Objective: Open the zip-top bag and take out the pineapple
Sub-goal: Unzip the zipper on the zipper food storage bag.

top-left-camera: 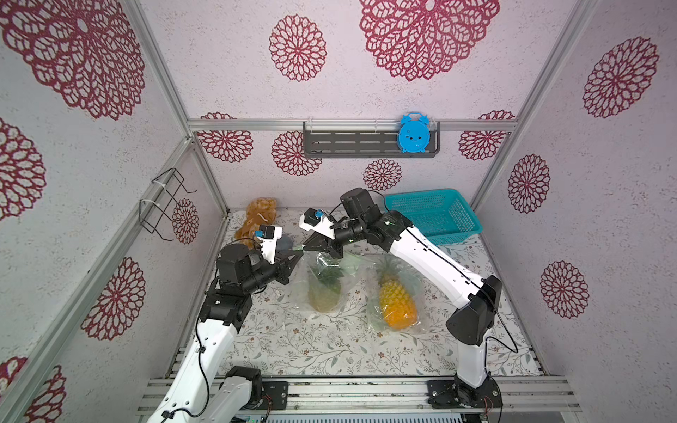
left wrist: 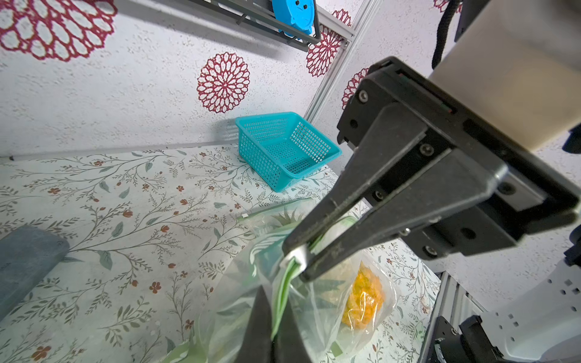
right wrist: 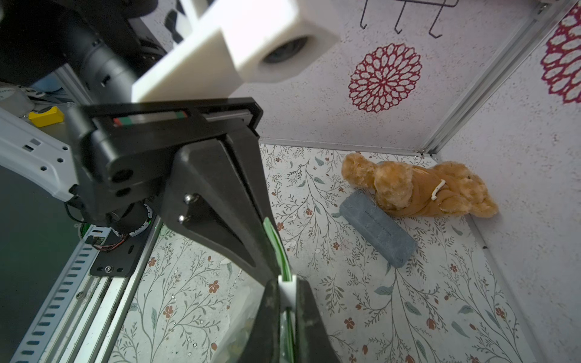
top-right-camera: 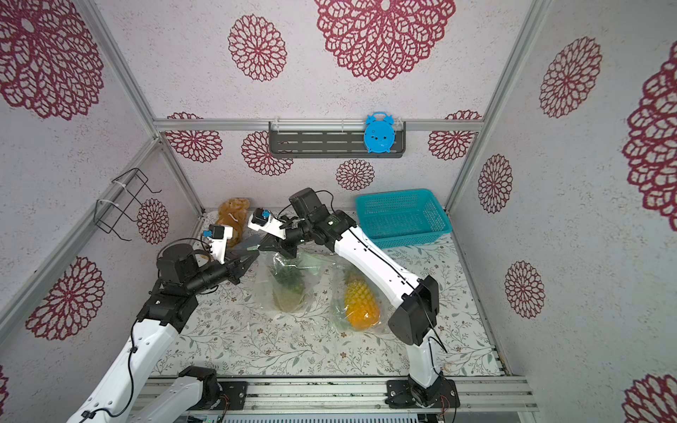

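Note:
A clear zip-top bag (top-left-camera: 318,269) with a green zip strip hangs over the middle of the mat, lifted by its top edge. The pineapple (top-left-camera: 324,295) inside is pale yellow-green with dark leaves. My left gripper (top-left-camera: 298,253) is shut on the green strip (left wrist: 280,295) at the bag's left corner. Right beside it, my right gripper (top-left-camera: 308,247) is shut on the white slider (right wrist: 287,290). In the left wrist view the two grippers, left (left wrist: 276,309) and right (left wrist: 297,262), sit almost tip to tip along the strip. Both top views show the bag (top-right-camera: 285,282).
A second clear bag with an orange-yellow pineapple (top-left-camera: 397,302) lies to the right, under my right arm. A teal basket (top-left-camera: 436,216) stands back right. A brown teddy bear (top-left-camera: 258,218) and a grey block (right wrist: 377,232) lie back left. A blue clock (top-left-camera: 414,133) sits on the wall shelf.

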`<state>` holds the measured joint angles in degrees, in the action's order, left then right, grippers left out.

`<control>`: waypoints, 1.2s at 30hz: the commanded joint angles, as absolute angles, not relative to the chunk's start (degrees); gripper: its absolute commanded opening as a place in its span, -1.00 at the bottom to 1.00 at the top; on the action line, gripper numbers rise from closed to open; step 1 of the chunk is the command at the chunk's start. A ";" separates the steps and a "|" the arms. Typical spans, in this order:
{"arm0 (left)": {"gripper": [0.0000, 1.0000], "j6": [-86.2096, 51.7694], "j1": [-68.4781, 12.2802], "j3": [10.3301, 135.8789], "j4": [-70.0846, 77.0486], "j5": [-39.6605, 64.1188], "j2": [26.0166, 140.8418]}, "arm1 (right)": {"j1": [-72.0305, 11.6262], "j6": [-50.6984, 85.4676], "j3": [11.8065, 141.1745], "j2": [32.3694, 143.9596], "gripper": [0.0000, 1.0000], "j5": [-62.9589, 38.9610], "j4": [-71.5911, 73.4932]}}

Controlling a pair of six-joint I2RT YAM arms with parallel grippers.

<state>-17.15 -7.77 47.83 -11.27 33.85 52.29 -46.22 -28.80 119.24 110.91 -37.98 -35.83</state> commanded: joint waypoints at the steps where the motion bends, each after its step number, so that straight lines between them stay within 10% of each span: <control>1: -1.00 -16.86 -7.47 47.64 -8.85 31.34 50.37 | -43.25 -27.40 117.53 107.93 -1.00 -33.67 -36.85; 36: -1.00 -18.20 -6.59 45.55 -7.91 24.19 47.46 | -34.96 -24.46 93.61 91.56 -1.00 -30.59 -29.80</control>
